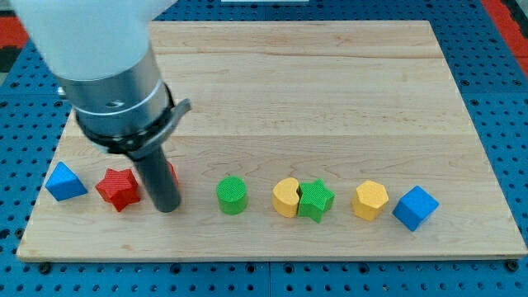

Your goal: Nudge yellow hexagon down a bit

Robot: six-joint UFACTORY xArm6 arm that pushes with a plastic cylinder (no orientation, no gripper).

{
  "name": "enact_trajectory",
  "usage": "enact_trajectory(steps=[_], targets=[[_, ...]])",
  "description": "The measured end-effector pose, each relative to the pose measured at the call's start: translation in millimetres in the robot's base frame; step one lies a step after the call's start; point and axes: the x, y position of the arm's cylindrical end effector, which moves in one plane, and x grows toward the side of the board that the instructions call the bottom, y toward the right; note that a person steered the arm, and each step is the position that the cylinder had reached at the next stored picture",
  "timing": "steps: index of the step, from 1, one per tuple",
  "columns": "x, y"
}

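**A:** Run me along the row, from the view's left.

**B:** First a blue block [64, 181], wedge-like, near the left edge of the wooden board [330, 74]. Just beside it is a red star [117, 189]. Then comes my tip [167, 206], resting on the board right of the star. A second red block [172, 173] peeks out from behind the rod; its shape is hidden.

**A:** Is there a pincer, open or closed?

**B:** None shows. The arm ends in a plain dark rod holding nothing.

**A:** And the rest?

**B:** A green cylinder [232, 195], a yellow block [285, 197] with a notched side touching a green star [315, 200], then the yellow hexagon [370, 200], and a blue cube [414, 208] just beside it on the right.

**A:** So the hexagon is far from the tip?

**B:** Well apart, off to the view's right, with the cylinder, notched block and green star between them.

**A:** Room around it?

**B:** Bare wood lies above it, with a narrower strip below before the board's bottom edge.

**A:** Its look?

**B:** Bright yellow, faceted sides, flat top, sitting upright.
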Motion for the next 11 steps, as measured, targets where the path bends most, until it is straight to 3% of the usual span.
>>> enact_trajectory(steps=[2, 3, 6, 7, 8, 9, 11], targets=[[-59, -44], [-63, -2], [-53, 311], [23, 390], [63, 368], [47, 280], [0, 231]])
